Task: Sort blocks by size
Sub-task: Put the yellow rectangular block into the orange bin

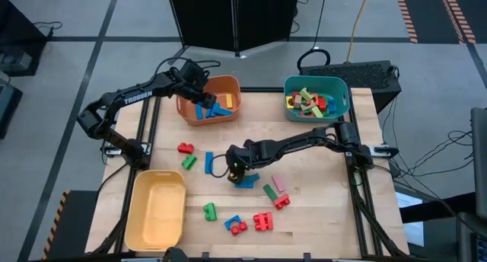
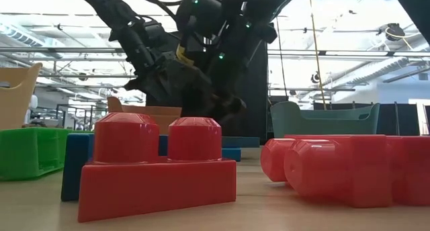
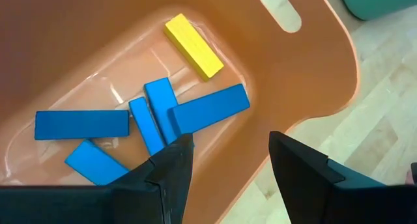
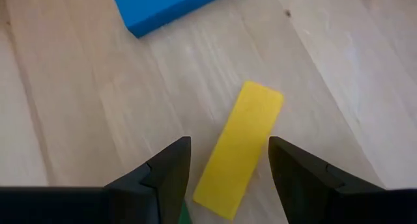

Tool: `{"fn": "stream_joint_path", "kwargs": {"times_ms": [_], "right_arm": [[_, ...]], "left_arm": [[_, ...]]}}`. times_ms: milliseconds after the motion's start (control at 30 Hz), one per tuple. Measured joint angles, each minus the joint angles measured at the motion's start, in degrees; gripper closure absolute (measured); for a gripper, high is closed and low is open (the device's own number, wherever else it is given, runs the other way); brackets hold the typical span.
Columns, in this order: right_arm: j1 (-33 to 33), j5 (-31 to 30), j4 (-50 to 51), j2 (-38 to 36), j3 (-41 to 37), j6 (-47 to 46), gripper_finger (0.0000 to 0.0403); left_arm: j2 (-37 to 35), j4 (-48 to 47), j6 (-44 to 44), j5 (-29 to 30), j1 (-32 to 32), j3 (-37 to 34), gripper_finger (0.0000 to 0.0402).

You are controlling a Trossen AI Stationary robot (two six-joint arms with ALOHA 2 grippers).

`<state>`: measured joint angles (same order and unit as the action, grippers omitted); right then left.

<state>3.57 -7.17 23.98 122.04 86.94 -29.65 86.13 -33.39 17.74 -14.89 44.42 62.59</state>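
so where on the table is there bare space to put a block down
Free: the bare wood between the orange bin and teal bin, and the right-hand strip below the teal bin. The yellow bin is empty. Crowded: mid-table around the right gripper, and the front edge by the red bricks.

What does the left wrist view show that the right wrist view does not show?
Only the left wrist view shows the orange bin, with five blue bars and one yellow bar in it; the left gripper hangs open over its rim. Only the right wrist view shows a yellow bar on the table with the open right gripper above it, and a blue block beyond. Both show wooden table and empty fingers.
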Motion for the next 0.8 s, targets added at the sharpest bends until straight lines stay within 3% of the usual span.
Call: {"fn": "stream_joint_path", "kwargs": {"times_ms": [800], "right_arm": [[-1.2,2.7,1.9,2.9,0.2,-5.2,0.0221]], "left_arm": [[0.0,-0.1,1.5,0.2,-1.8,0.0,0.0205]]}}
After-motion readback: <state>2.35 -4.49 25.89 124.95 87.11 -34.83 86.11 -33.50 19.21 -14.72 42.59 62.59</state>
